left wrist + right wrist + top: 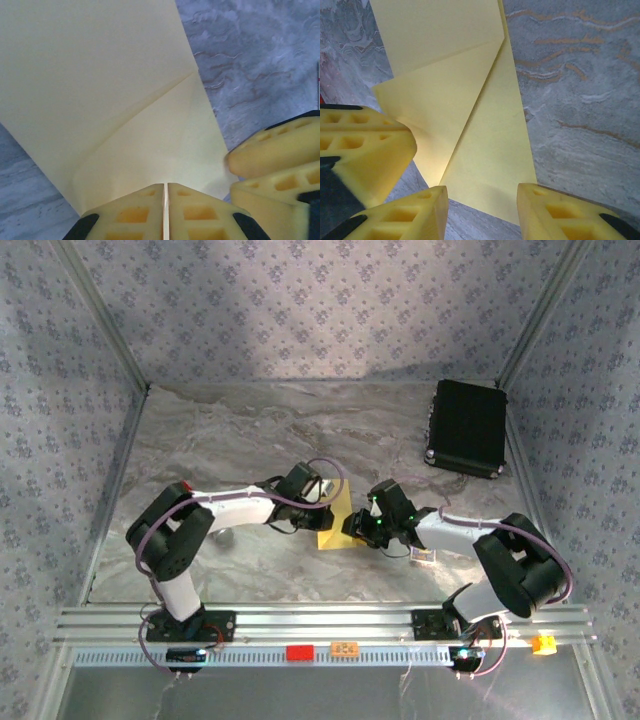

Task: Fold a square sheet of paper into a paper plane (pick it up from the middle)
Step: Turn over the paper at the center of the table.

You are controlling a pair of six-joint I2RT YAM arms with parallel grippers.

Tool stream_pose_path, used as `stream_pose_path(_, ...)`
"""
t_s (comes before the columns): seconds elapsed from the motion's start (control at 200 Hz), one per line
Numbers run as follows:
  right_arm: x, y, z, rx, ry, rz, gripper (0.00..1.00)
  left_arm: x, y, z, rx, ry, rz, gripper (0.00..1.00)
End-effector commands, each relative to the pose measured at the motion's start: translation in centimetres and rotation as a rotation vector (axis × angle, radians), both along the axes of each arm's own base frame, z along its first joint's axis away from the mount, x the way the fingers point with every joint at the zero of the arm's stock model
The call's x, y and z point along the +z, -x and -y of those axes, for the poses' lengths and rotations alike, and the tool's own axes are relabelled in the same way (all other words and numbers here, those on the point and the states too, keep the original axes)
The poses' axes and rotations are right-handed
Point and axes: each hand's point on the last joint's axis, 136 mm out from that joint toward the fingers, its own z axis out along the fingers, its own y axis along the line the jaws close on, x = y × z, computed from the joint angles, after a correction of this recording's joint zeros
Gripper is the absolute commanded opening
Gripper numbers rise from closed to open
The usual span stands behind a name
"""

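The thin yellow square sheet of paper [335, 525], partly folded, lay on the grey marbled desk [250, 430] between both arms. The left fingers [135, 212] were clenched on its edge. The right fingers [555, 215] stood released astride its near end, and its long axis pointed straight away from them.

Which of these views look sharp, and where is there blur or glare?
Top external: even light, soft shadows by the arms, paper small but clear. Left wrist: paper pale and washed out up close, the right hand's fingers soft at the edge. Right wrist: folds crisp, table grain sharp.
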Motion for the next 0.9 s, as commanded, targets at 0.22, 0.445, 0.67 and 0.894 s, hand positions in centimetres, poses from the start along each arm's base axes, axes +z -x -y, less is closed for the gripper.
stream_pose_path(0.22,0.5,0.2,-0.1,-0.005,-0.014,-0.016,0.44,-2.5,-0.7,-1.7,0.007,-0.115,-0.019,0.07)
stream_pose_path(0.445,0.0,0.6,0.4,-0.011,0.021,-0.038,0.45,-4.5,0.8,-1.9,-0.006,-0.129,-0.069,0.04)
stream_pose_path(0.67,-0.7,0.3,0.1,-0.007,0.033,-0.052,0.47,-4.7,1.6,-1.4,-0.019,-0.119,-0.075,0.04)
stream_pose_path(0.894,0.5,-1.0,-0.6,-0.01,0.008,-0.004,0.52,-4.6,1.5,-1.1,-0.019,-0.113,-0.073,0.04)
